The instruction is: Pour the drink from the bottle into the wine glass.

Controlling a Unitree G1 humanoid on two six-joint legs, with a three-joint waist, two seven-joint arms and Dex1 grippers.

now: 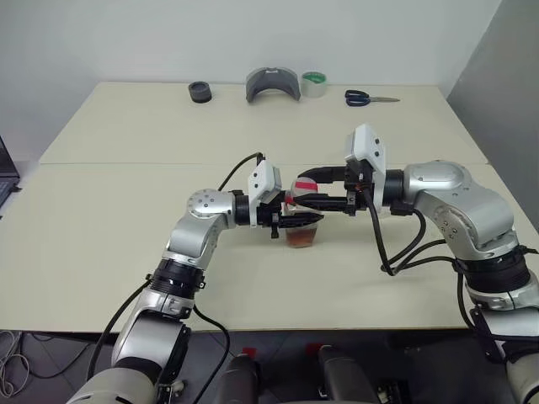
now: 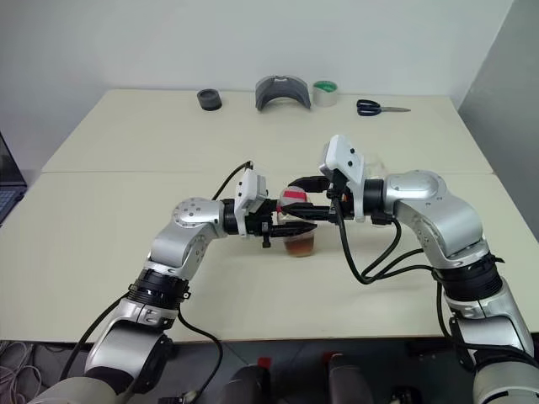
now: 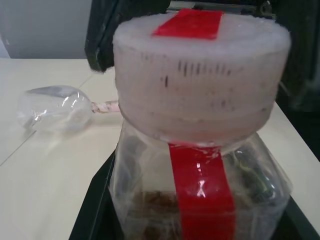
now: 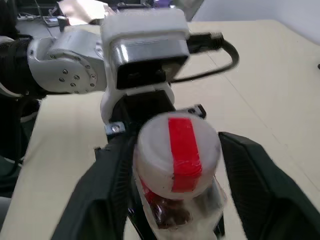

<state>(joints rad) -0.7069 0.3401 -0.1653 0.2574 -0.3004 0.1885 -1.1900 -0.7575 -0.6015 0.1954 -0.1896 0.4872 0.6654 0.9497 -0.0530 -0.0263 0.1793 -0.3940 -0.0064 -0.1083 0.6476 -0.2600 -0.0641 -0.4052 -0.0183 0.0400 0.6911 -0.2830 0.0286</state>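
The bottle point(image 1: 301, 229) is held upright above the middle of the table, a small clear plastic one with a red strip down its side. A little reddish-brown drink point(image 1: 301, 239) sits in its bottom. My left gripper point(image 1: 303, 221) comes in level from the left and is shut on the bottle's body. The white cap point(image 4: 177, 147) with its red stripe is on the neck. My right gripper point(image 1: 306, 189) reaches in from the right, open, one finger on each side of the cap. The wine glass point(image 3: 55, 107) appears to lie on its side on the table beyond the bottle.
Along the table's far edge are a black roll point(image 1: 200, 92), a grey curved piece point(image 1: 272, 84), a green-rimmed tape roll point(image 1: 314, 84) and blue-handled scissors point(image 1: 366, 98). A seam point(image 1: 126, 163) crosses the tabletop behind the arms.
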